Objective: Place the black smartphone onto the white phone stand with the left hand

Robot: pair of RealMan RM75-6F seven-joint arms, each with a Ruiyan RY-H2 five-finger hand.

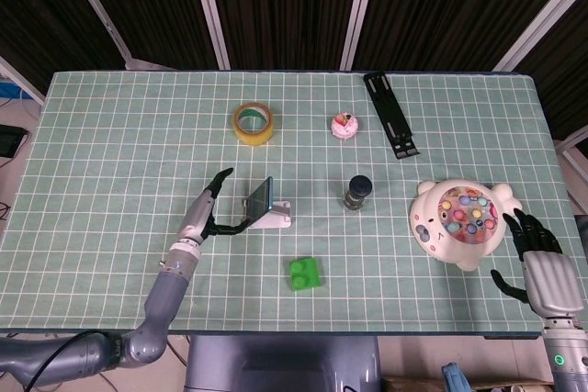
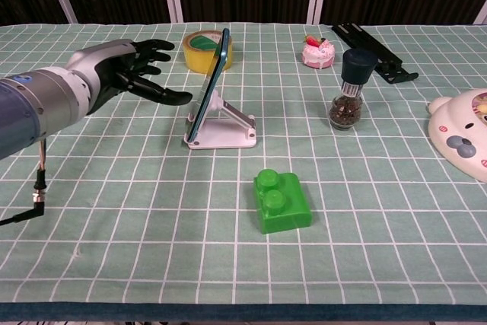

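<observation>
Phone: the black smartphone [image 2: 213, 81] leans on the white phone stand [image 2: 222, 129], near mid-counter [image 1: 110, 153], lower edge in the stand's lip.
Axis: long side runs up the stand, tilted back; top edge points up and to the right.
Handling: likely stiff, thin, smooth and slippery; best held by its long edges.
Left hand: left hand [image 2: 129, 70] just beside the phone, fingers [image 2: 169, 97] spread, holding nothing.
Right hand: right hand [image 1: 544, 268] rests near the fishing toy [image 1: 462, 222], open and empty.

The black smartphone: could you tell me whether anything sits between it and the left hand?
Nothing visible does. The black smartphone already leans on the white phone stand, and the left hand is right beside it, fingers spread.
</observation>
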